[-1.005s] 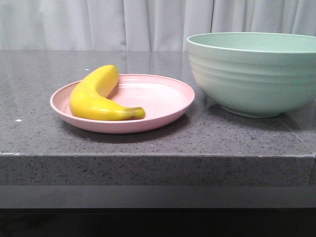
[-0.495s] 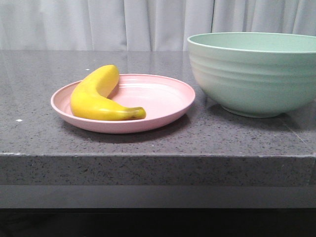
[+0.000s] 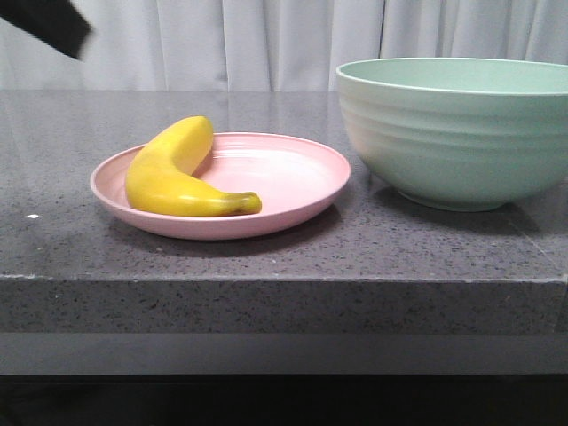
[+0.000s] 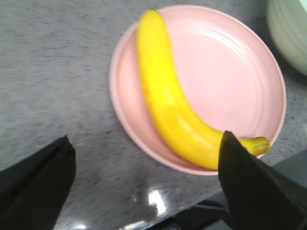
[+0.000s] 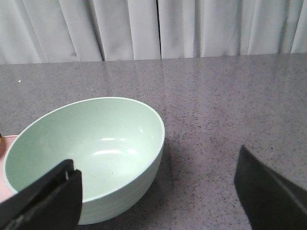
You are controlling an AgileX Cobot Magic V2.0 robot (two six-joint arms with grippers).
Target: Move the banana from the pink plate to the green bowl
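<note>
The yellow banana (image 3: pixel 173 173) lies on the left half of the pink plate (image 3: pixel 293 177), its dark tip toward the table's front edge. The green bowl (image 3: pixel 457 129) stands empty to the right of the plate. In the left wrist view my left gripper (image 4: pixel 145 136) is open and empty, above the plate's (image 4: pixel 230 81) near rim, with the banana (image 4: pixel 165 96) just beyond its fingers. My right gripper (image 5: pixel 157 155) is open and empty, hovering beside the bowl (image 5: pixel 86 153). A dark blurred part of my left arm (image 3: pixel 49 22) shows at the front view's top left.
The grey speckled stone table (image 3: pixel 266 257) has its front edge close to the plate. White curtains (image 3: pixel 266 35) hang behind the table. In the right wrist view bare table (image 5: pixel 225 105) lies beside and beyond the bowl.
A dark part of my left arm has come into the front view at the top left. The banana, plate and bowl have not moved.
</note>
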